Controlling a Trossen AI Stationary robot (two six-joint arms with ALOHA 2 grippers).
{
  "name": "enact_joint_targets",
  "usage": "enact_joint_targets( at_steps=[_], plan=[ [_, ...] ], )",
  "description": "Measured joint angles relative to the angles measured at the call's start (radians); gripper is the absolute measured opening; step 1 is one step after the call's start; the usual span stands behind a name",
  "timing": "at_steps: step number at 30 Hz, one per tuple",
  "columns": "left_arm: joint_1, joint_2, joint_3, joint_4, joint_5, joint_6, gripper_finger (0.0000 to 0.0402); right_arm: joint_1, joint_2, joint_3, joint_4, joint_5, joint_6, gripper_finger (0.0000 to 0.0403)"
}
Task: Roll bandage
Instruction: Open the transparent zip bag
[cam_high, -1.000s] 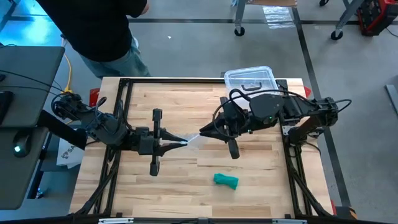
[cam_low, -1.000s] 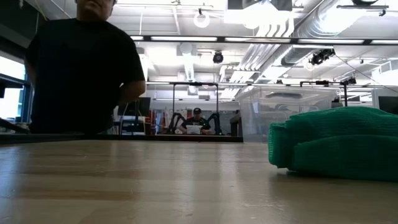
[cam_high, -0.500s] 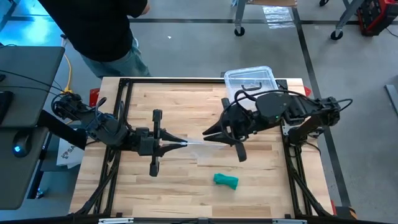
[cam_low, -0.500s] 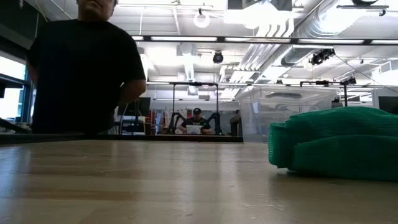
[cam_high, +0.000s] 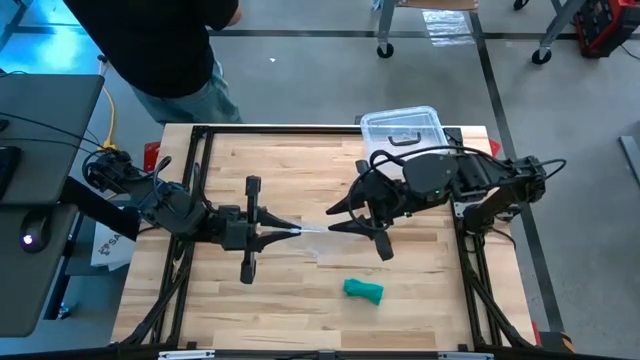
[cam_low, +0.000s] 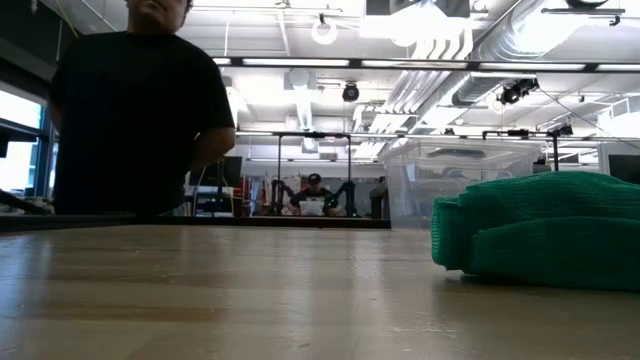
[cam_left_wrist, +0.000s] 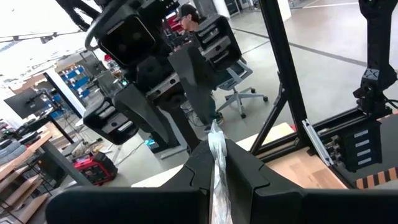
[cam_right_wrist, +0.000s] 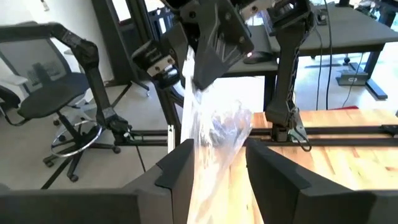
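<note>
The green bandage (cam_high: 363, 290) lies as a small loose roll on the table near its front edge, and it fills the right of the low view (cam_low: 540, 235); no gripper touches it. My left gripper (cam_high: 296, 230) is at the table's middle, shut on a crinkly clear plastic bag (cam_high: 314, 229). My right gripper (cam_high: 333, 220) faces it from the right with its fingers open. The bag's other end (cam_right_wrist: 214, 134) reaches between those fingers. My left gripper pinches one narrow end of the clear bag (cam_left_wrist: 216, 146) between its two fingers, coming level from the table's left. The bag runs on from the fingertips toward my right gripper, clear of the table. My right gripper: its open fingers (cam_right_wrist: 180, 165) stand on either side of the bag; I cannot tell whether they touch it.
A clear plastic box with a black handle (cam_high: 402, 127) stands at the table's far edge behind my right arm. A person in a dark top (cam_high: 160, 50) stands beyond the far left corner. Bare wood lies around the bandage at the front.
My right gripper has opened its fingers wider and shifted slightly toward the table's front. The bag has stayed in my left gripper. The bandage has not moved.
</note>
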Motion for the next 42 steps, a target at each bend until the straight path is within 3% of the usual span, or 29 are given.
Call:
enact_joint_targets(
  at_steps=[12,25,39,42],
  plan=[
    [0.000,0.000,0.000,0.000,-0.001,0.000,0.0016,0.000,0.002,0.000,-0.017,-0.001,-0.004,0.0138],
    [0.000,0.000,0.000,0.001,-0.001,0.000,0.0016,0.000,0.008,0.000,0.034,-0.070,-0.007,0.0138],
    [0.000,0.000,0.000,0.001,-0.003,0.000,0.0016,0.000,0.008,0.000,-0.035,-0.019,0.000,0.0138],
    [-0.001,0.001,-0.001,0.036,-0.113,-0.065,0.0016,0.004,-0.010,0.000,-0.054,-0.010,-0.005,0.0138]
  ],
)
